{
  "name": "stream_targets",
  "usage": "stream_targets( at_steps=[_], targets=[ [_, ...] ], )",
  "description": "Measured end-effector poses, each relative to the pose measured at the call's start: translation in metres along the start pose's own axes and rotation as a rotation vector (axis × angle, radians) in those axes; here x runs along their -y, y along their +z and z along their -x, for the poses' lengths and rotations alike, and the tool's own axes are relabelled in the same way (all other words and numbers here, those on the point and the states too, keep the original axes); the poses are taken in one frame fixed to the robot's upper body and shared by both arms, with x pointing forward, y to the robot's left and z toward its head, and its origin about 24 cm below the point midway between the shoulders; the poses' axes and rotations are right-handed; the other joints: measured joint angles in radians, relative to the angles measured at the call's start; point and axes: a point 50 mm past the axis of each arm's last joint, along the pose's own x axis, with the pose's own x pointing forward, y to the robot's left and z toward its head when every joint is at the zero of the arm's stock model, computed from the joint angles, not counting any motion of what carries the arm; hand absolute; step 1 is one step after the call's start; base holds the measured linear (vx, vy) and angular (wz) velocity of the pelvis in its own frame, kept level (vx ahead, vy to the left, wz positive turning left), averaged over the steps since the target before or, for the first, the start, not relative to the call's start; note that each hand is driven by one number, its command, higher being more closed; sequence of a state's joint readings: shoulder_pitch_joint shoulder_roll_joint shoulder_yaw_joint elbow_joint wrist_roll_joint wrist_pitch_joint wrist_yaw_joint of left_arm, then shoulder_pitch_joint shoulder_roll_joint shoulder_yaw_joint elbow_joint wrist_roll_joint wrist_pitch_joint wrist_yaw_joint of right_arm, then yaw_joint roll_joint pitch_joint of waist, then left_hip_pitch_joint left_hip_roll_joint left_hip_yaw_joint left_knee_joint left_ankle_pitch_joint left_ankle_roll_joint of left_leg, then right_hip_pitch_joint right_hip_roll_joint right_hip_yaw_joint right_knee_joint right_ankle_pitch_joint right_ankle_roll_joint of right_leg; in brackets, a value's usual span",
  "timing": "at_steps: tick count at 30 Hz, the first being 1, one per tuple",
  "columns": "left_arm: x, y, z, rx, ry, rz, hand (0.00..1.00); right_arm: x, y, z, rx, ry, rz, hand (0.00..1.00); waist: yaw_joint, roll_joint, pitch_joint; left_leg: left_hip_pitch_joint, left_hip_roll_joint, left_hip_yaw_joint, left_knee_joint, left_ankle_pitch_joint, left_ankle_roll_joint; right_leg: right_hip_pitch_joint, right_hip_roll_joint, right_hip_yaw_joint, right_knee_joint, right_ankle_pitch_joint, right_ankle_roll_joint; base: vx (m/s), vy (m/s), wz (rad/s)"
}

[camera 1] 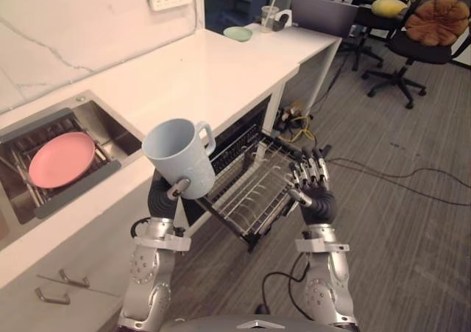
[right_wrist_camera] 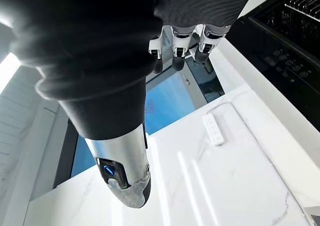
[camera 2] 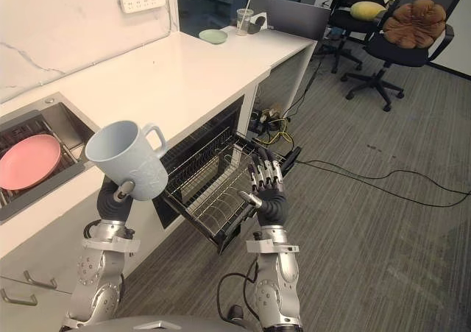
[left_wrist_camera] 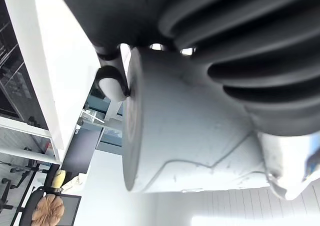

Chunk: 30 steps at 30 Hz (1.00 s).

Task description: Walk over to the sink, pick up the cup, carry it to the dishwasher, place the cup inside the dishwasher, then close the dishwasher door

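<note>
Left eye view is showing the carry step: left hand (camera 1: 160, 196) is clamping the pale blue mug (camera 1: 179, 155) near the pulled-out dishwasher rack (camera 1: 254, 192), right hand (camera 1: 315, 193) hovering with fingers straight, so lowering the mug into the rack is probably coming next.

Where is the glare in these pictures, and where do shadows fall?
Left eye view: the glossy white countertop carries soft glare, while the dark dishwasher opening beneath it sits in shadow. Right wrist view: bright streaks reflect off the white marbled wall. Left wrist view: the left hand shades the pale blue ceramic cup.
</note>
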State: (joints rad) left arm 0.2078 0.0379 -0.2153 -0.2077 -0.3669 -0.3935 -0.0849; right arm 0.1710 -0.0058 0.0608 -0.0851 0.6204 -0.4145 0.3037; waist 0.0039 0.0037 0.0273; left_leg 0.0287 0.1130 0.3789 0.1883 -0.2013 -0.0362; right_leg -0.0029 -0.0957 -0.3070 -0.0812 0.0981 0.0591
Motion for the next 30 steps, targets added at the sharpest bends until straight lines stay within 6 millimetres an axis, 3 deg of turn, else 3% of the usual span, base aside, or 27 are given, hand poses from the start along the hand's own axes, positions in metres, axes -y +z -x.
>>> stream_targets(
  at_steps=[12, 15, 19, 20, 30],
  targets=[
    [-0.001, -0.001, -0.003, 0.010, 0.071, -0.158, 1.00, -0.014, 0.002, -0.011, -0.045, 0.088, -0.039, 0.00, 0.007, -0.019, 0.021, 0.006, 0.000, -0.014, 0.041, -0.002, 0.007, 0.025, 0.000, 0.021, 0.000, 0.015, 0.006, 0.00, 0.008, -0.02],
    [0.001, -0.008, -0.009, 0.004, 0.076, -0.212, 1.00, -0.018, 0.009, -0.015, -0.023, 0.121, -0.037, 0.00, 0.011, -0.017, 0.028, 0.020, -0.022, -0.080, 0.000, 0.007, 0.008, 0.025, -0.002, 0.031, 0.000, 0.018, 0.008, -0.09, 0.014, 0.01],
    [-0.008, -0.010, -0.009, 0.009, 0.165, -0.281, 1.00, -0.030, 0.004, -0.023, -0.041, 0.177, -0.057, 0.00, 0.009, -0.017, 0.041, 0.057, -0.035, -0.007, -0.038, 0.023, 0.011, 0.001, -0.004, 0.122, -0.001, 0.038, 0.001, -0.10, 0.034, -0.46],
    [-0.004, -0.015, -0.016, 0.012, 0.211, -0.257, 1.00, -0.039, 0.009, -0.016, -0.036, 0.223, -0.069, 0.00, -0.006, -0.033, 0.023, 0.040, -0.070, -0.049, -0.051, 0.037, 0.027, -0.031, -0.020, 0.132, -0.007, 0.066, 0.016, -0.05, 0.008, -0.24],
    [-0.002, -0.015, -0.016, 0.021, 0.235, -0.259, 1.00, -0.036, -0.002, -0.012, -0.087, 0.195, -0.080, 0.00, 0.008, -0.033, 0.023, 0.039, -0.075, -0.105, -0.034, 0.039, 0.031, 0.009, -0.028, 0.075, -0.001, 0.066, 0.016, -0.01, 0.005, 0.15]
  ],
)
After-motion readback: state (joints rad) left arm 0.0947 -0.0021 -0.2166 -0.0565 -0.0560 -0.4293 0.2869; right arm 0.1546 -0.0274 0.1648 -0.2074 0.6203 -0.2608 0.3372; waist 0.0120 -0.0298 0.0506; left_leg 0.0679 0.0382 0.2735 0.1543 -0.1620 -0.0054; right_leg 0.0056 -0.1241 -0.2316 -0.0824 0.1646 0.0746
